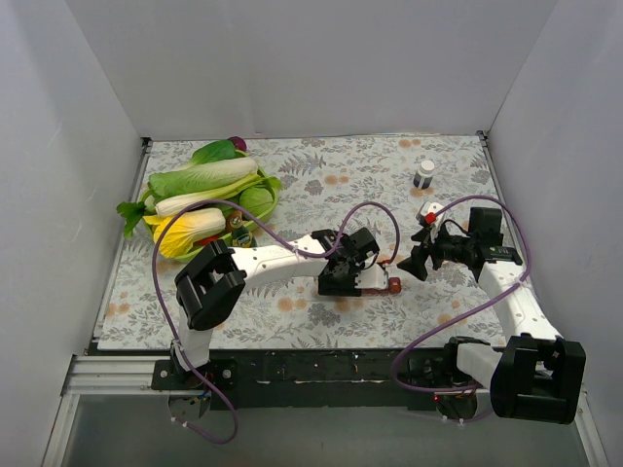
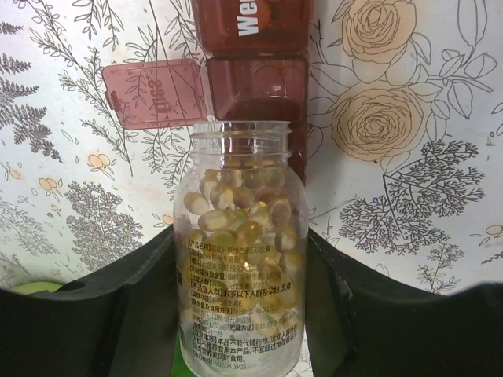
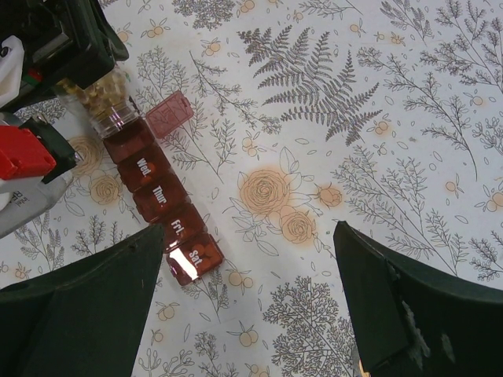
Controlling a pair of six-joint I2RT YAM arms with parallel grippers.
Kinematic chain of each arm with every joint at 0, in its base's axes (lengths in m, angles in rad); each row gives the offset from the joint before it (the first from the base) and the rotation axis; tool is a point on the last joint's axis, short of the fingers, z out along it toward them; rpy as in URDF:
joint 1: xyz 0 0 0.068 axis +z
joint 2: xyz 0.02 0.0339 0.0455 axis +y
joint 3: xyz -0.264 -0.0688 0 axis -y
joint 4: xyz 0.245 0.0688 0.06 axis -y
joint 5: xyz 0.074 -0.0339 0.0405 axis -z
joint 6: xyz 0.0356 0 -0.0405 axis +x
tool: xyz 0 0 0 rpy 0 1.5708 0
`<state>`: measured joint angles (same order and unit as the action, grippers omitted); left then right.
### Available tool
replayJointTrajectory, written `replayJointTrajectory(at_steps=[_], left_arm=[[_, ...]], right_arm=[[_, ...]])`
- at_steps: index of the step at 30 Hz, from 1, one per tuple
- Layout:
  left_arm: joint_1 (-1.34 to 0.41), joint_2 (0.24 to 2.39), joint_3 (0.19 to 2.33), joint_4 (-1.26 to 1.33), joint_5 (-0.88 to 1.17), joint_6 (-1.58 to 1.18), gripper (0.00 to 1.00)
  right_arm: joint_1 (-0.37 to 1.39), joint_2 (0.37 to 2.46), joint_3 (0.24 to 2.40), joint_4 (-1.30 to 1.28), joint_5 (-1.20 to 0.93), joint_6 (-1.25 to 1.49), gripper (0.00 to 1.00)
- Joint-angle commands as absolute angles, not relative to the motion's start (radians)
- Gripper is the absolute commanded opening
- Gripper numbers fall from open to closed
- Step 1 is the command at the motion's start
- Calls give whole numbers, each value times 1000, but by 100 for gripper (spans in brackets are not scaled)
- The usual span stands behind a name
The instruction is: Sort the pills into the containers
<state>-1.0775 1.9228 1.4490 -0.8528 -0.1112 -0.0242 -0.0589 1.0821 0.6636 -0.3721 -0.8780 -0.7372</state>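
Pills, yellow translucent softgels (image 2: pixel 236 228), sit in the clear plastic bottle (image 2: pixel 240 330) that your left gripper (image 2: pixel 240 267) clamps, its mouth at the lid-open cell of the dark-red strip of joined square compartments (image 2: pixel 255 86). You see none poured yet. Your right gripper (image 3: pixel 247 267) hangs spread over the strip's far end.

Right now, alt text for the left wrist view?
The left claw holds a clear bottle of yellow pills, mouth at an open compartment of the dark-red containers. Its lid lies flipped left on floral tablecloth.

back left: leafy greens (image 1: pixel 202 179), yellow vegetable (image 1: pixel 191 232) (heaped together) | back right: white-capped dark bottle (image 1: pixel 424 174) | floral cloth (image 1: pixel 331 180)
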Motion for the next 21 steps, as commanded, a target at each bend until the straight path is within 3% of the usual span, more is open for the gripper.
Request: replayJointTrajectory(at_steps=[1, 15, 21], left_arm=[[-1071, 1855, 1445, -822, -88, -35, 0], [-1023, 1668, 1231, -582, -2, -113, 0], [-951, 1439, 1012, -326, 141, -213, 0]], right_arm=[[-63, 1080, 695, -383, -902, -749, 96], [-66, 1091, 695, -385, -897, -752, 96], [-66, 1092, 693, -383, -897, -755, 96]])
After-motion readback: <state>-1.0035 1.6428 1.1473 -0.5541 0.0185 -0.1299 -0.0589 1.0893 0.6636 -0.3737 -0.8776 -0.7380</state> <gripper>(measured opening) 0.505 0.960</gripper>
